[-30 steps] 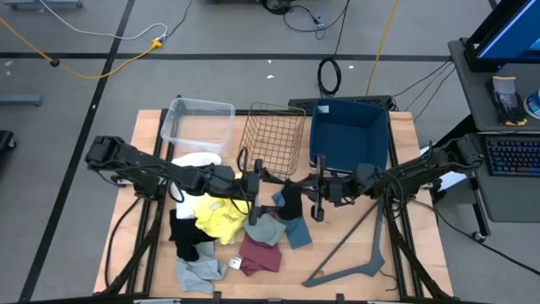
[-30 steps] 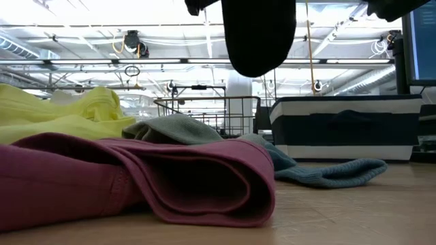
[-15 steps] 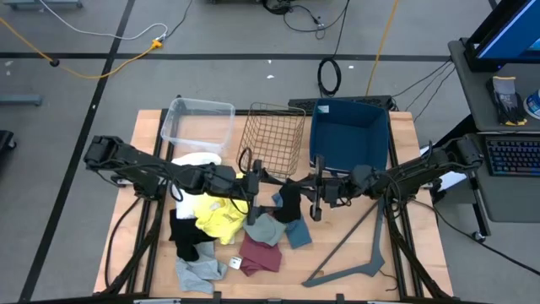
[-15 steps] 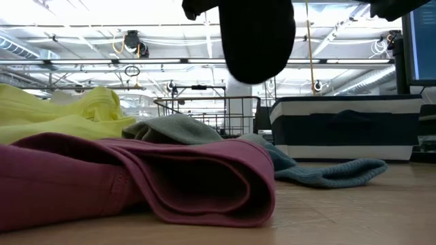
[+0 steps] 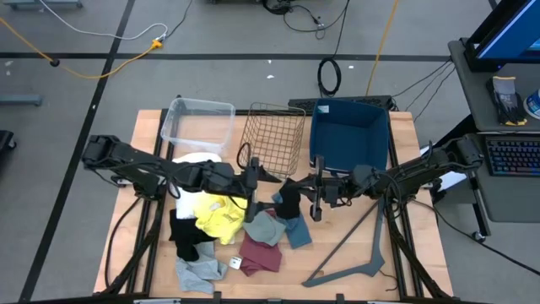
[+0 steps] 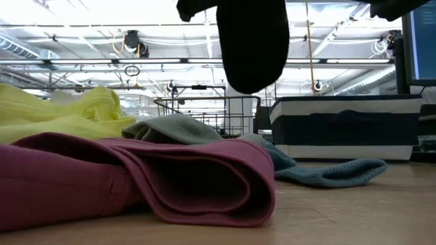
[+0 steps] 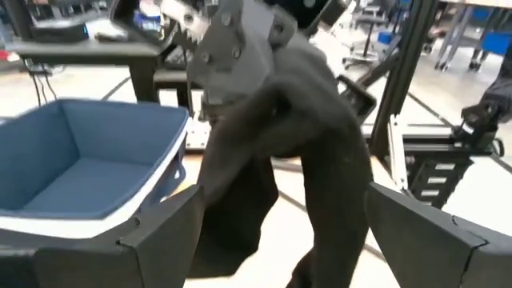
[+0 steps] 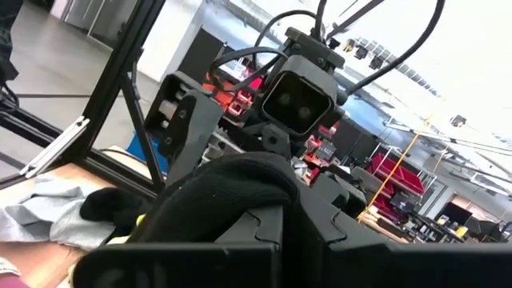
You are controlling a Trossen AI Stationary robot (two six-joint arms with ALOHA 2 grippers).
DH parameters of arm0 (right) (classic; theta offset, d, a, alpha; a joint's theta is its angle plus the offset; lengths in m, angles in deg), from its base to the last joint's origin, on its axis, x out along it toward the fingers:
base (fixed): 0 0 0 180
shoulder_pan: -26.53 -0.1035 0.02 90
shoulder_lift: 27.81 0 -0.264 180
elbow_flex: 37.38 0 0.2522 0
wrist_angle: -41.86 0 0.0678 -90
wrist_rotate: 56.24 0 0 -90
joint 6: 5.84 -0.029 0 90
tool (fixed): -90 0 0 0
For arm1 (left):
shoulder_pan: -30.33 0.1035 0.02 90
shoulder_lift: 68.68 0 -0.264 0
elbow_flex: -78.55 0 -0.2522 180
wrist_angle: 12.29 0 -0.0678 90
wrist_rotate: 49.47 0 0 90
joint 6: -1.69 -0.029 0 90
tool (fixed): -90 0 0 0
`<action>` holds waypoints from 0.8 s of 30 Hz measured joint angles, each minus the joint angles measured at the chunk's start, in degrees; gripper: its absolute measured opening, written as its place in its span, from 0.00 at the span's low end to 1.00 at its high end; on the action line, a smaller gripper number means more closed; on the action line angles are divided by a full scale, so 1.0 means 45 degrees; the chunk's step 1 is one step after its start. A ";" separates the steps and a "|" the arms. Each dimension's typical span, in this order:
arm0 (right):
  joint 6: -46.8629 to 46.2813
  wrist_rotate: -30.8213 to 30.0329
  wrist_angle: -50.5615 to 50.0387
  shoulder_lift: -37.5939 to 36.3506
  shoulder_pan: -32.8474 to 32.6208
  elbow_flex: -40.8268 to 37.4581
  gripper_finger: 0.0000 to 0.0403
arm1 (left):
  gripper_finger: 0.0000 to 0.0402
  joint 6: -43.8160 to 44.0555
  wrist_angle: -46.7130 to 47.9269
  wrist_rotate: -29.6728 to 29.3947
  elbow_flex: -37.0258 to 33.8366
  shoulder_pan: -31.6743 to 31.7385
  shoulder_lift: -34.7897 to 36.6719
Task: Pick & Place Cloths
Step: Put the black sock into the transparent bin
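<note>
From my seat I can read no text, label, brand, number or sign anywhere in these views.

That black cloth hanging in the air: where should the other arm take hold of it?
The black cloth hangs from the shut right gripper, pinched at its top. Its lower part dangles free and rounded above the table. The open left gripper faces it from the opposite side, so it would probably best close across the hanging body below the right gripper's pinch, coming in level from its own side.
</note>
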 joint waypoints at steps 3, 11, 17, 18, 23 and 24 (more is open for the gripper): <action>-0.0004 -0.0009 -0.0001 0.0004 -0.0005 0.0000 0.00 | 0.85 0.0105 -0.0387 0.0173 -0.0014 0.0000 -0.0115; 0.0006 -0.0010 0.0109 0.0001 -0.0005 0.0000 0.00 | 0.85 0.0590 -0.0900 0.0204 -0.0005 -0.0002 -0.0232; 0.0042 -0.0009 0.0515 0.0004 -0.0002 0.0000 0.00 | 0.85 0.0726 -0.1047 0.0126 -0.0005 0.0005 -0.0233; 0.0039 -0.0001 0.0523 0.0004 -0.0004 0.0000 0.00 | 0.85 0.0722 -0.1014 -0.0037 -0.0005 0.0003 -0.0233; -0.0053 0.0019 0.0574 0.0010 -0.0005 0.0000 0.00 | 0.85 0.0616 -0.1146 -0.0457 -0.0005 0.0019 -0.0233; -0.0053 0.0019 0.0635 0.0078 -0.0005 0.0000 0.00 | 0.85 0.0616 -0.1164 -0.0452 -0.0005 0.0033 -0.0233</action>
